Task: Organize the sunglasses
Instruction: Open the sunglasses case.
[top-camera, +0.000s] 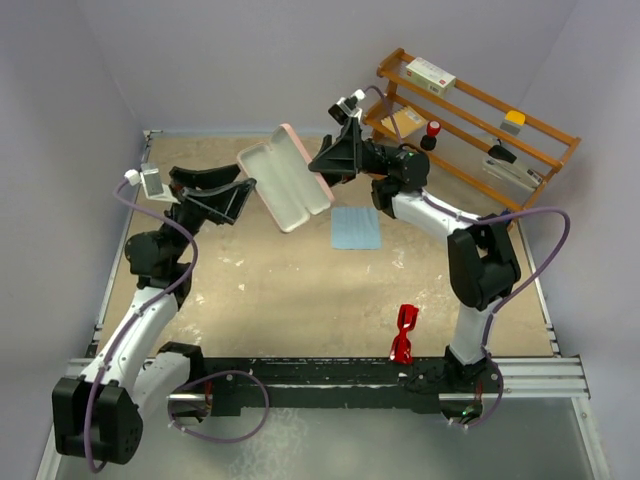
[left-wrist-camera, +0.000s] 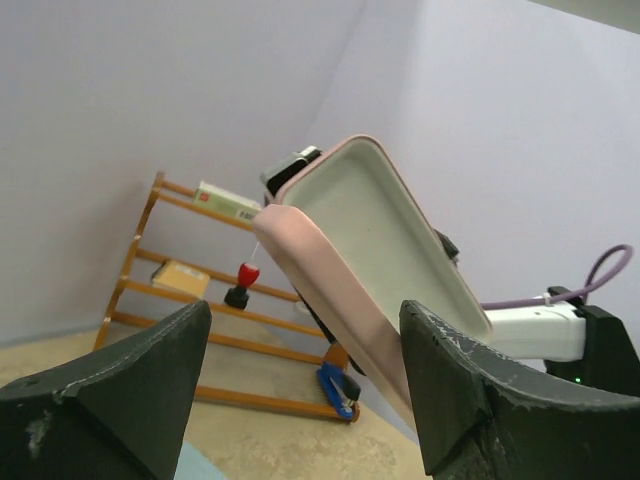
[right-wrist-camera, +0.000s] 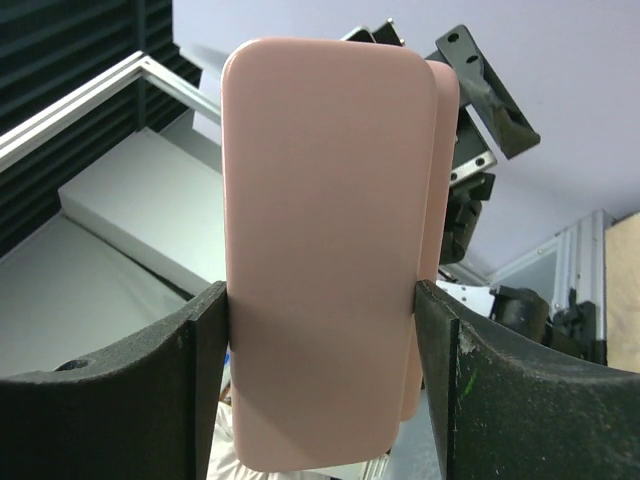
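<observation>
The red sunglasses (top-camera: 404, 333) lie folded on the table near the front edge, close to the right arm's base, away from both grippers. The pale pink case (top-camera: 285, 180) hangs open in the air, its white lining facing up. My right gripper (top-camera: 327, 163) is shut on one half of it; in the right wrist view the case (right-wrist-camera: 320, 250) fills the gap of the gripper (right-wrist-camera: 322, 340). My left gripper (top-camera: 243, 190) is open at the case's left end. In the left wrist view the case (left-wrist-camera: 380, 250) stands beyond the open gripper (left-wrist-camera: 305, 380), near its right finger.
A light blue cloth (top-camera: 356, 227) lies flat on the table under the right arm. A wooden rack (top-camera: 470, 115) at the back right holds a box, a red-topped stamp (top-camera: 433, 130) and a stapler; the rack also shows in the left wrist view (left-wrist-camera: 150, 300).
</observation>
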